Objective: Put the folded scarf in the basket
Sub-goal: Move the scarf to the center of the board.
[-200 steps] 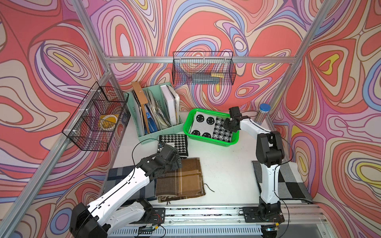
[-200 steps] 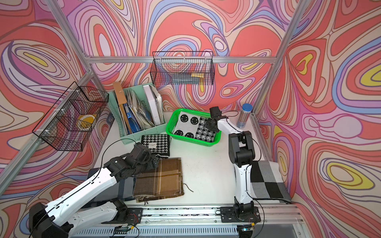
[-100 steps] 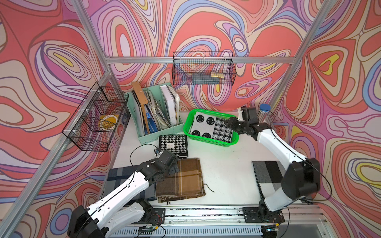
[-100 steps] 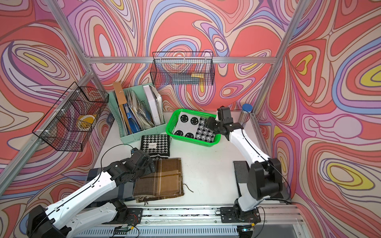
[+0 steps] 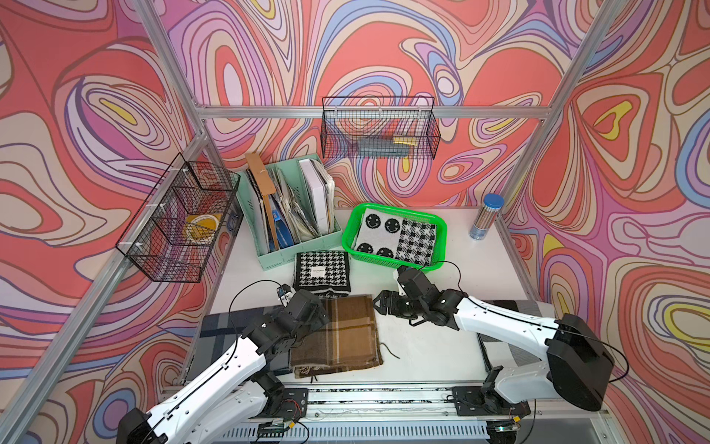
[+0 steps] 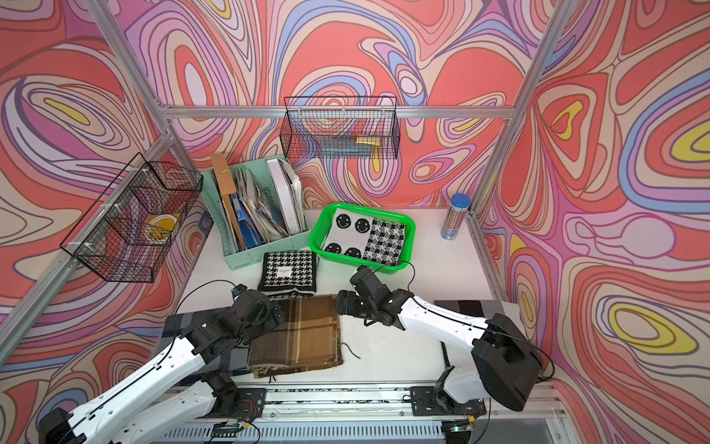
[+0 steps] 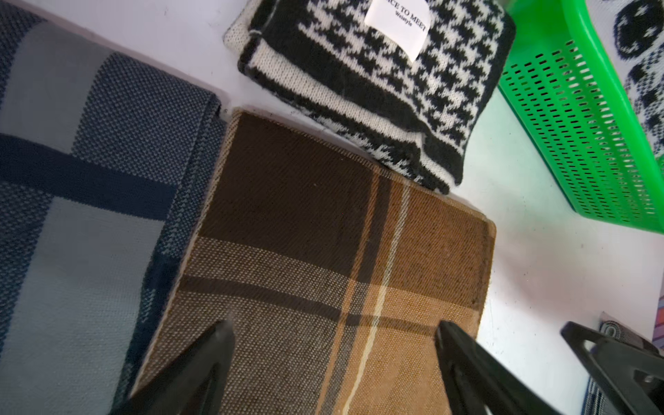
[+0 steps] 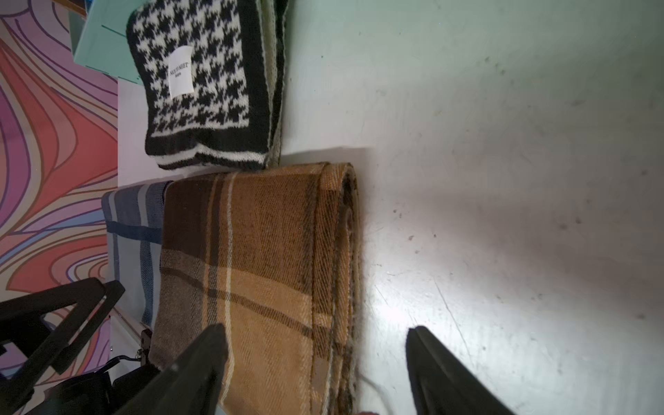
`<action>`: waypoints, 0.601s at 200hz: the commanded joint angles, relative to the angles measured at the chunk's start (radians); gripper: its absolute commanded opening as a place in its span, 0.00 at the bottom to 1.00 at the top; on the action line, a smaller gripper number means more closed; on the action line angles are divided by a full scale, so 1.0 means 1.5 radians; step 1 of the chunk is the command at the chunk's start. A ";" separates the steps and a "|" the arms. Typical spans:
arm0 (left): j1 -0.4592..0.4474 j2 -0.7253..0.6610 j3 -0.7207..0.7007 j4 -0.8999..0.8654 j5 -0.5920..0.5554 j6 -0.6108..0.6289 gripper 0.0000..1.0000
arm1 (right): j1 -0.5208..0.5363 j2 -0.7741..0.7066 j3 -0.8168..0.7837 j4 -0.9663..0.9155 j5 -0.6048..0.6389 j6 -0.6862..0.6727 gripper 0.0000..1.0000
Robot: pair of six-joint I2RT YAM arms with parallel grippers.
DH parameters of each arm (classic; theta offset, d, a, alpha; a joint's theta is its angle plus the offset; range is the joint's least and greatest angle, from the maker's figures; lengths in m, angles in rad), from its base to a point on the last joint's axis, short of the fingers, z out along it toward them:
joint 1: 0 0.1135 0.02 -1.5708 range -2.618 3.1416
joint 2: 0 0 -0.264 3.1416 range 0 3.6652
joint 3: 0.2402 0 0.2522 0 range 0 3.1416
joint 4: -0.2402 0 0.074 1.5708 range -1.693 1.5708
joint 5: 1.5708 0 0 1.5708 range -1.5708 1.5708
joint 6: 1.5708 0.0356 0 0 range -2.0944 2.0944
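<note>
Left hand (image 7: 334, 341): fingers apart, nothing between them, both poised over the brown scarf (image 5: 338, 338); contact with the cloth cannot be confirmed. Right hand (image 8: 314, 334): fingers likewise apart and empty, straddling the scarf's thick folded edge, one finger over cloth and the other over bare surface (image 5: 430, 338). The scarf lies flat on the surface directly below and between the two hands, folded into a squarish pad of several layers. A loose yarn tail (image 5: 390, 351) trails from its near corner on the right hand's side. Assessment: woven cloth, light, soft and wholly limp. It will not break or slip much, but the stack will sag and may unfold if lifted by the top layer alone. Recommended hold is at the rounded fold under the right hand, pinching all layers together, with the left hand taking the opposite edge to keep the pad level. Beside the left hand, away from the right, a blue scarf (image 7: 72, 179) abuts the brown one and should not be caught in the grip. Just beyond both hands' fingertips lies a houndstooth scarf (image 5: 322, 271), touching or nearly touching the brown one's far edge. Farther out from the right hand stands the basket (image 7: 575, 136), which already holds a smiley scarf (image 5: 395, 234); the brown scarf would have to rest on top of that one.
</note>
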State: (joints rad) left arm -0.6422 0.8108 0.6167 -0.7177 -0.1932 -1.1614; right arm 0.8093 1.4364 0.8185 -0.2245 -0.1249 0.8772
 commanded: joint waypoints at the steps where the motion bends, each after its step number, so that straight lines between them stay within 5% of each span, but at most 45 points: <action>1: -0.001 -0.019 -0.011 0.009 0.001 -0.032 0.93 | 0.024 0.054 -0.001 0.092 0.007 0.048 0.78; 49: 0.000 -0.032 -0.017 0.011 -0.002 -0.050 0.93 | 0.059 0.178 0.070 0.046 0.039 0.070 0.76; 120: 0.000 -0.020 -0.035 0.060 0.034 -0.042 0.93 | 0.075 0.200 0.093 -0.031 0.096 0.066 0.71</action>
State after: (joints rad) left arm -0.6422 0.7734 0.5903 -0.6922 -0.1768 -1.2247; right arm 0.9104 1.7187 0.9379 -0.2153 -0.0246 0.9840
